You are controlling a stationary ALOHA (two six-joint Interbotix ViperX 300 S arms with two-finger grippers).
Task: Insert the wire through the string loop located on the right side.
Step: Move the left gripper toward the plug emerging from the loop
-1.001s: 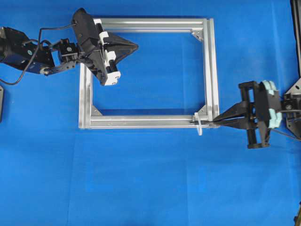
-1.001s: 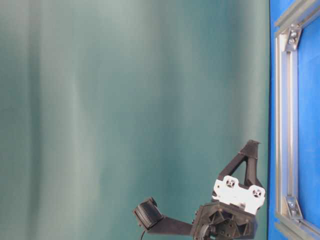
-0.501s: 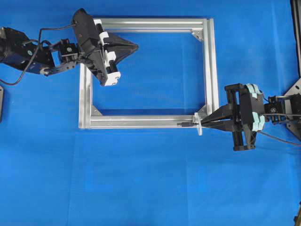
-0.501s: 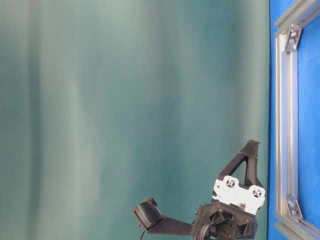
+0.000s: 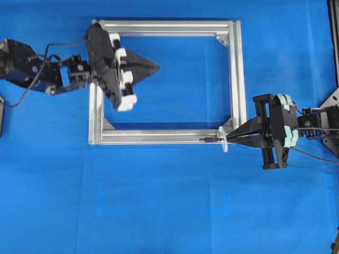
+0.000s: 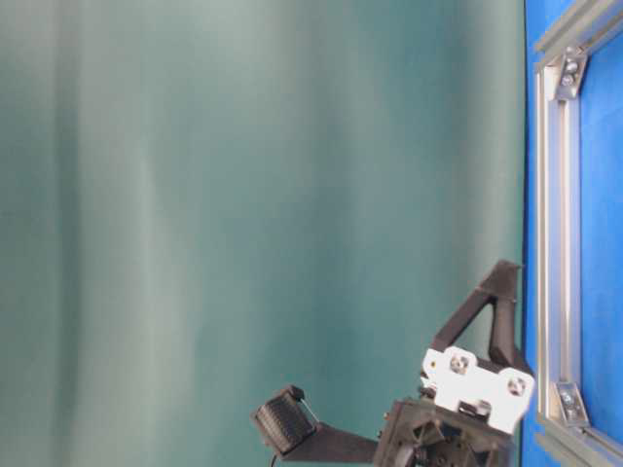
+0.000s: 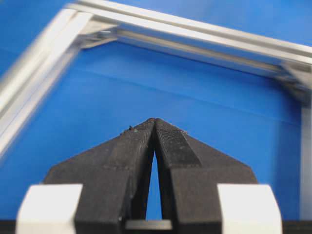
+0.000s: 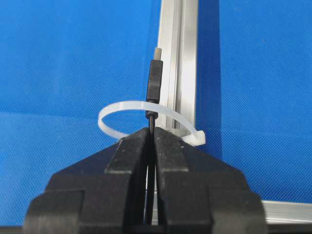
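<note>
The right pincer [image 8: 151,134] was clamped tight on the wire [image 8: 154,85], whose plug tip poked through the string loop [image 8: 127,108] and lay along the near bar of the silver frame [image 5: 159,137] at its right corner. The left pincer [image 7: 154,122] was closed on nothing, poised over the frame's left side above the blue counter [image 5: 169,201].

Blue counter [image 5: 159,211] (cloth-like surface) carries a rectangular silver frame [image 5: 159,137] lying flat, toward the far side of the overhead view.
</note>
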